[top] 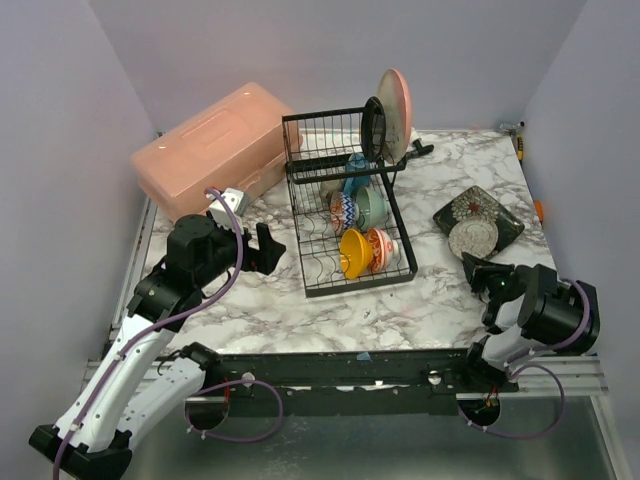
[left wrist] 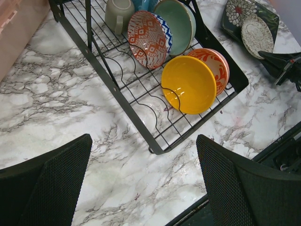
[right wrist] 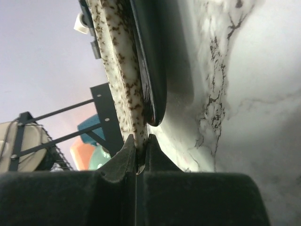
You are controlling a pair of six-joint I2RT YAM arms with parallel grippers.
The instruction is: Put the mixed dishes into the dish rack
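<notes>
The black wire dish rack (top: 350, 215) (left wrist: 117, 84) holds a yellow bowl (top: 353, 252) (left wrist: 188, 84), red-patterned bowls (left wrist: 146, 38), a mint green bowl (top: 372, 205) (left wrist: 181, 21), an olive mug (left wrist: 117, 12) and, upright at its back, a pink-cream plate (top: 395, 110). Right of the rack, a small speckled round plate (top: 473, 238) (right wrist: 123, 70) lies on a dark patterned square plate (top: 478, 212) (right wrist: 151, 61). My right gripper (top: 476, 266) (right wrist: 140, 143) is shut on the speckled plate's near rim. My left gripper (top: 268, 248) (left wrist: 143, 179) hangs open over bare marble left of the rack.
A salmon-pink plastic box (top: 210, 150) stands at the back left, next to the rack. The black frame rail (top: 350, 368) runs along the table's near edge. Purple walls close in the left, back and right sides.
</notes>
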